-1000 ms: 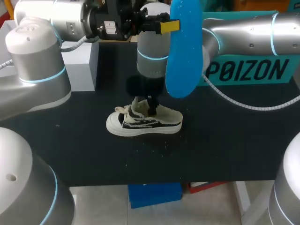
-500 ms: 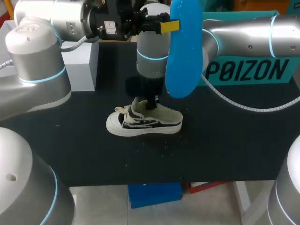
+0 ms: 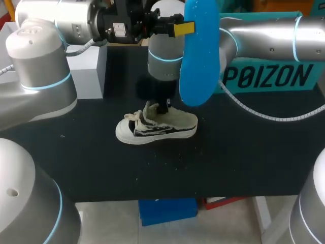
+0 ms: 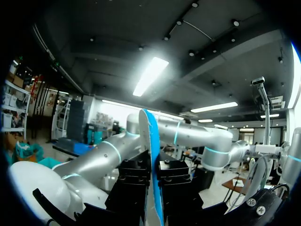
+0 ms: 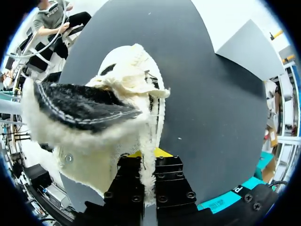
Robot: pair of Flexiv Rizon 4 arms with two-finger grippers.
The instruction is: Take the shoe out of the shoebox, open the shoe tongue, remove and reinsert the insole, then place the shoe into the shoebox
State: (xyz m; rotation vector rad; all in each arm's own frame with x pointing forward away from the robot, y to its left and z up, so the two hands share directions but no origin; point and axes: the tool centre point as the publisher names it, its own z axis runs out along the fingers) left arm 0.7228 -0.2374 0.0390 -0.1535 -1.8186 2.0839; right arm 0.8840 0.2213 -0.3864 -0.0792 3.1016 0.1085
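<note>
Head view: the left gripper (image 3: 184, 28) is clamped on the blue insole (image 3: 199, 56) and holds it upright, well above the table (image 3: 244, 152). My guess is that's to park it clear of the shoe until reinsertion. Down below, the right gripper (image 3: 163, 106) is pinched on the shoe (image 3: 167, 128) by its fleecy side wall. Right wrist view shows the lining between both fingers, probably to move the shoe. Shoe sits mid-table, well apart from the teal shoebox (image 3: 269, 76) behind.

You have a black table (image 3: 244, 152) before you, with a pale grey box (image 3: 89, 71) standing at its far left corner and small white specks (image 3: 177, 157) scattered across the surface near the middle
</note>
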